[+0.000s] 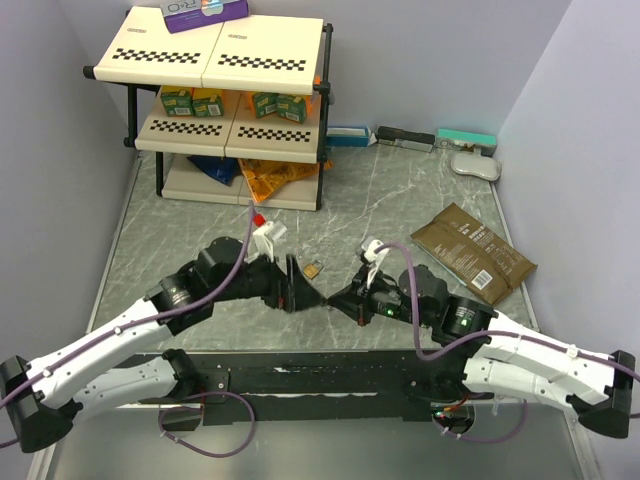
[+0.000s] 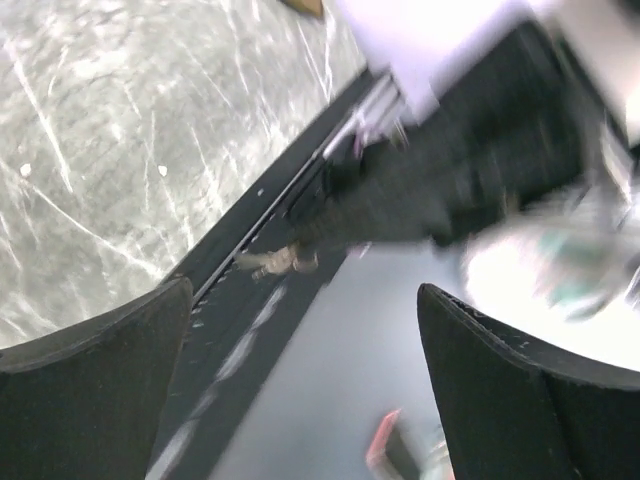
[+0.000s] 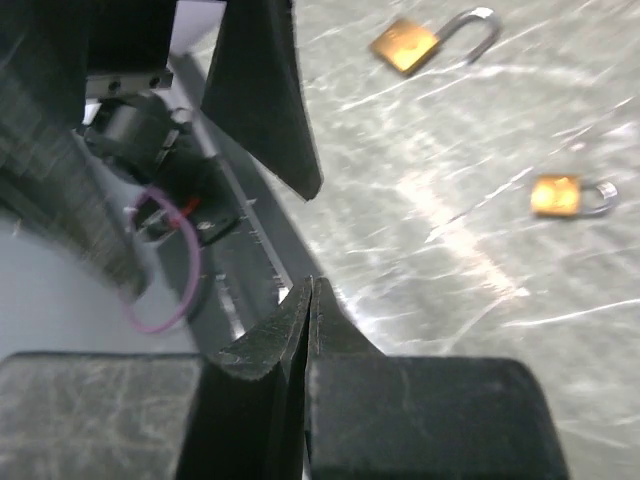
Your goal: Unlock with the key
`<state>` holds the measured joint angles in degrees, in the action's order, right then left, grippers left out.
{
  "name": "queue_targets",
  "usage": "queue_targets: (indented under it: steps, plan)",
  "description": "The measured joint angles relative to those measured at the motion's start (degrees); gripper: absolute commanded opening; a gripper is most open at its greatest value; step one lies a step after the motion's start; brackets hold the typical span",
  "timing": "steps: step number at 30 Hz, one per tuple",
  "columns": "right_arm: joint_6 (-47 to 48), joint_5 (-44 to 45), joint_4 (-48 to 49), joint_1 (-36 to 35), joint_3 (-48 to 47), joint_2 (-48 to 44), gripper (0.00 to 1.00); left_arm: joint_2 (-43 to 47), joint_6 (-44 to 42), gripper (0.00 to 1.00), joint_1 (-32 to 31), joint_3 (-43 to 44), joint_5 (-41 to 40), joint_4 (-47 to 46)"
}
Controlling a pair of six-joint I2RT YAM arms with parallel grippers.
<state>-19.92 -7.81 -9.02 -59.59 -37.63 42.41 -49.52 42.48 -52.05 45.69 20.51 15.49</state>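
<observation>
**Left tool** [image 2: 305,300]: released, fingers spread wide with nothing between them. It faces the right tool tip to tip, just beside it, above the near part of the bench [image 1: 420,200]. This is judged an approach to take the key from the right tool.

**Key** [image 2: 275,262]: a small pale sliver at the tip of the right tool in the left wrist view, clear of the bench. It is too small and blurred to tell which end points outward.

**Right tool** [image 3: 308,292]: clenched, fingers pressed flat together, apparently pinching the key at the very tip. Such a grip would leave most of the blade free for insertion. The key cannot be made out from this tool's own camera.

**First padlock** [image 3: 405,45]: brass, lying flat on the bench ahead of the right tool. Its shackle appears swung out.

**Second padlock** [image 3: 556,195]: brass, lying flat, to the right of the first and apart from it. Its shackle looks seated, as far as can be told.

**Risk:** neither padlock is restrained, so either may slide under insertion pressure. This is judged the main risk for the later insertion
</observation>
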Motion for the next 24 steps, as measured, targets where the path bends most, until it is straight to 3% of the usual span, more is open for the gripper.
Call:
queue_targets:
  steps: [10,17,24]
  plan:
    - [14.4,23.1,7.5,-15.4,-0.3,1.8,0.00,-4.6,25.6,0.97,4.4,0.7,-0.7,0.5]
    - [24.4,35.3,12.8,-21.8,-0.3,7.2,0.00,-3.4,36.9,0.83,4.4,-1.4,0.1,-0.9]
    - [31.5,42.0,16.6,-23.9,-0.3,8.5,0.00,-2.7,42.5,0.79,4.5,-2.7,0.1,-1.4]
